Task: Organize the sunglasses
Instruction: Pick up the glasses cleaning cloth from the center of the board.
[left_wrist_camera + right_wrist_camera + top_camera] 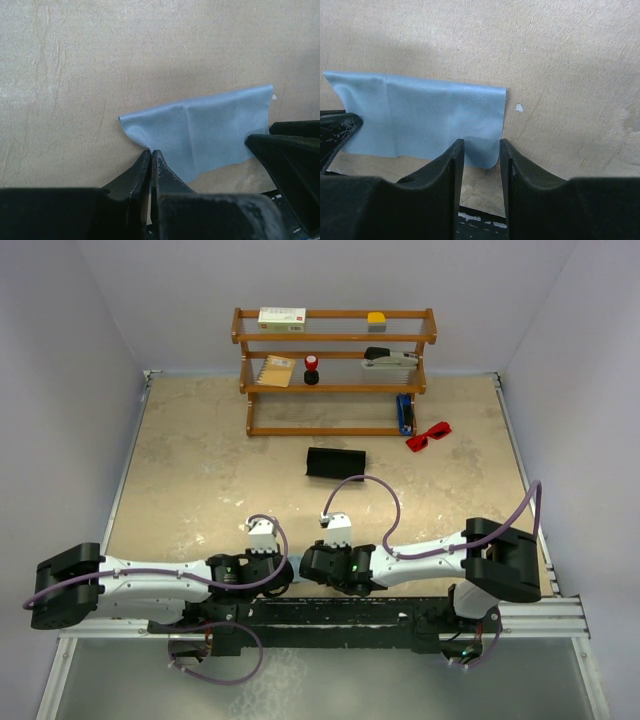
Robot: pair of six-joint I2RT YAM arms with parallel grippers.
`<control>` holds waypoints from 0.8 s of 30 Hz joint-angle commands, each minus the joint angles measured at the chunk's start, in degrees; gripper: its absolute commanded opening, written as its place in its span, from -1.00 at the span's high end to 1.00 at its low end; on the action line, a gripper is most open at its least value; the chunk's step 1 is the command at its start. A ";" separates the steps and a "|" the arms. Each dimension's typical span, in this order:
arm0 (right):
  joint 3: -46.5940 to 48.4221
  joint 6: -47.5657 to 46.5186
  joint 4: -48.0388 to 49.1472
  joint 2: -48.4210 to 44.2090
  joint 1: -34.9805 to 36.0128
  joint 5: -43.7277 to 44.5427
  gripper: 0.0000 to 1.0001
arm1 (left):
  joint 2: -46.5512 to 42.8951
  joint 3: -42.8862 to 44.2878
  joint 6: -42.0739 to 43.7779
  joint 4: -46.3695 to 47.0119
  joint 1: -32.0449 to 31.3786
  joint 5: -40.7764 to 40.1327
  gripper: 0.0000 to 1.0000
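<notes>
**Container.** A brown wooden three-tier shelf (340, 430) stands at the upper centre of the top view, against the back wall.
- Top tier: a flat white box with a red-and-green label (282, 317) at the left and a small yellow block (376, 317) at the right.
- Middle tier: a tan booklet (277, 370), a small red-and-black round object (312, 368), and a grey-and-white stapler-like tool (390, 359).
- Bottom tier: a blue oblong item (404, 413) at the right end. It is too small to identify further.

**Task item.** The small bright red sunglasses (429, 434) lie on the beige stone-look table (200, 470). They sit just right of the shelf's lower right corner, outside it and well apart from both arms. A black oblong case (335, 463) lies on the table below the shelf, near the frame's centre.

**Differences between views.** Only the top view shows the shelf, the sunglasses and the case. Only the wrist views clearly show a light blue square cloth (200, 130) lying flat on the table. In the top view it is mostly hidden under the grippers at lower centre.

**Left gripper** (151, 154). The fingers are pressed together. Their tips stand at the cloth's lower left edge, and I cannot tell whether any fabric is pinched.

**Right gripper** (480, 147). The fingers stand apart and clamp nothing. The cloth's lower right corner shows in the gap between them.

Each wrist view also catches a black part of the other gripper at its frame edge. The right wrist view shows a small white speck (519, 107) on the table just right of the cloth.
</notes>
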 commanded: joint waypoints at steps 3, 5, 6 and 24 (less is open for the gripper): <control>-0.04 2.08 -1.85 0.15 0.75 2.07 0.28 | -0.32 0.74 -0.55 0.39 -0.23 -0.43 1.00; 0.11 2.48 -2.30 0.36 0.91 2.14 0.28 | -0.57 0.68 -0.52 0.22 -0.24 -0.48 1.00; 0.09 2.64 -2.35 0.38 1.00 2.22 0.28 | -0.67 0.65 -0.57 0.02 -0.24 -0.52 1.00; 1.29 4.40 -5.49 2.57 1.99 3.14 0.30 | -1.76 0.50 -0.24 -0.16 -0.29 -0.40 1.00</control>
